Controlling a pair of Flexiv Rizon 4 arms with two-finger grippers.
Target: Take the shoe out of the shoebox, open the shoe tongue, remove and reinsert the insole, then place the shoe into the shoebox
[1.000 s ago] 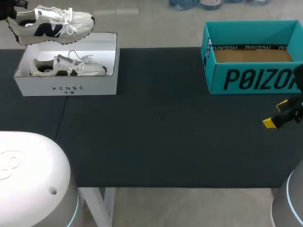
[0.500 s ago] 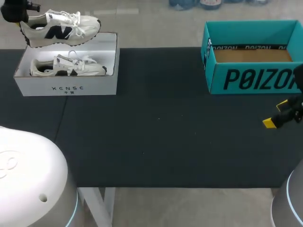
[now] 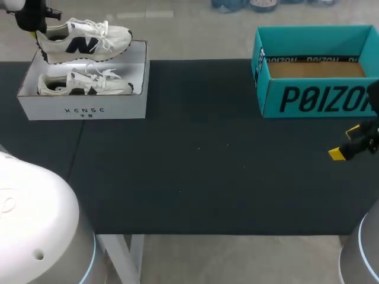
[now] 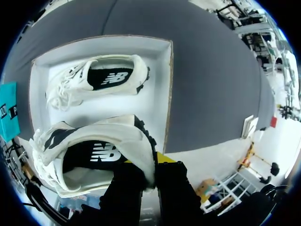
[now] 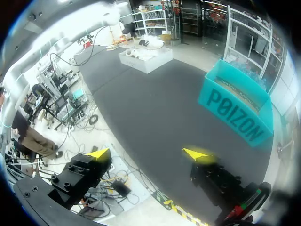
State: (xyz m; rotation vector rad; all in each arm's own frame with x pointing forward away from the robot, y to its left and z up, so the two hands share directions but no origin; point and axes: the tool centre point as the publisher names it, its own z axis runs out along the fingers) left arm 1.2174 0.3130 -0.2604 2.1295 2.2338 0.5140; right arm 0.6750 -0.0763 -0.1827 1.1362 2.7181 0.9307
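A white sneaker with a dark logo (image 3: 86, 41) hangs over the back edge of the white shoebox (image 3: 83, 109), held by its heel in my left gripper (image 3: 32, 21). In the left wrist view the gripper (image 4: 150, 174) is shut on the heel rim of the sneaker (image 4: 94, 155). A second white sneaker (image 3: 86, 83) (image 4: 101, 80) stands on its sole inside the shoebox (image 4: 169, 94). My right gripper (image 3: 346, 143) (image 5: 148, 153) stands open and empty above the table's right edge, in front of the teal box.
An open teal box (image 3: 317, 89) (image 5: 235, 110) stands at the back right with a brown floor inside. The dark table mat (image 3: 195, 165) stretches between the two boxes. The white shoebox (image 5: 146, 56) shows far ahead of the right gripper.
My left gripper has carried the sneaker to the right and a little lower, closer over the white shoebox. The right arm has not moved.
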